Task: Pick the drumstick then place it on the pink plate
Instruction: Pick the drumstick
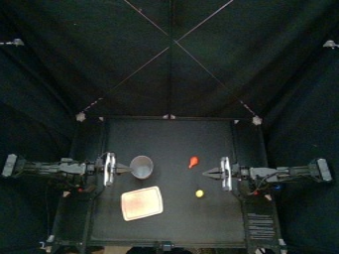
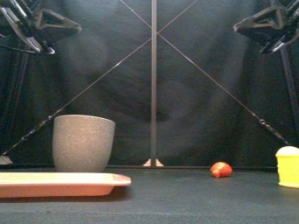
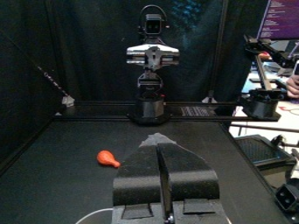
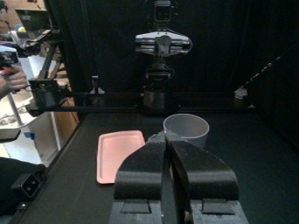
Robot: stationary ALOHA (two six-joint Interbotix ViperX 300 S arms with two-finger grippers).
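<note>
The drumstick (image 1: 193, 161) is a small red-orange toy lying on the table right of centre; it also shows low in the front view (image 2: 221, 169) and in the left wrist view (image 3: 107, 158). A flat pink plate (image 1: 142, 203) lies near the front edge, left of centre (image 2: 59, 184) (image 4: 119, 156). My left gripper (image 1: 109, 169) rests at the table's left side, jaws shut and empty (image 3: 160, 142). At the right side my right gripper (image 1: 225, 172) is likewise shut with nothing in it (image 4: 173, 140), a short way right of the drumstick.
A tall grey speckled cup (image 1: 142, 166) stands behind the plate, between my left gripper and the drumstick (image 2: 84, 144) (image 4: 187, 129). A small yellow toy (image 1: 200, 193) sits toward the front, right of the plate (image 2: 288, 166).
</note>
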